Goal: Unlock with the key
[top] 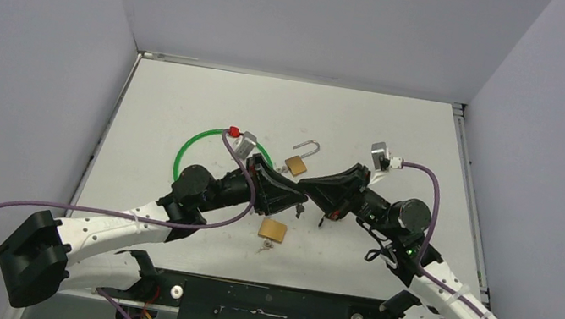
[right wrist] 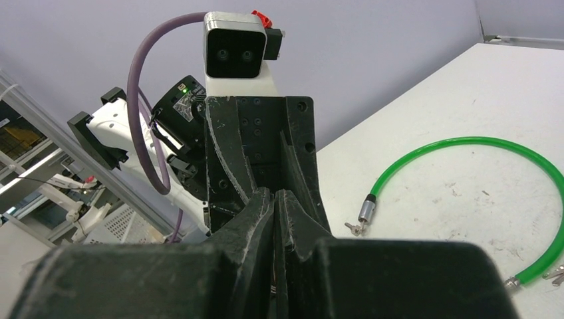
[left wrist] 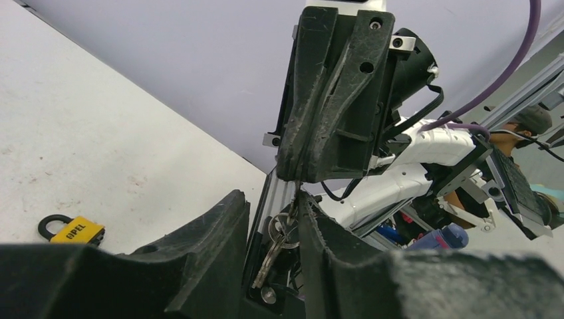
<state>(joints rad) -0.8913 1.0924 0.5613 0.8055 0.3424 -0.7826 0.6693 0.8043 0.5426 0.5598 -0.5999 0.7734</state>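
Observation:
My two grippers meet tip to tip over the table's middle. My right gripper [top: 310,190] [right wrist: 275,195] is shut on a key, and its ring of keys [left wrist: 279,244] [top: 299,209] hangs below the tips. In the left wrist view the right gripper [left wrist: 300,174] comes down from above. My left gripper [top: 292,196] [left wrist: 269,199] is open, with the hanging keys in the gap, close to its right finger [left wrist: 332,246]. A brass padlock [top: 296,163] with its shackle swung open lies just beyond the grippers. A second brass padlock [top: 272,229] lies nearer, with small keys [top: 265,245] beside it.
A green cable loop [top: 184,151] [right wrist: 465,143] lies left of centre, its metal end [right wrist: 366,209] with a small key [right wrist: 352,228] on the table. A yellow shut padlock [left wrist: 76,230] shows in the left wrist view. Grey walls enclose the table.

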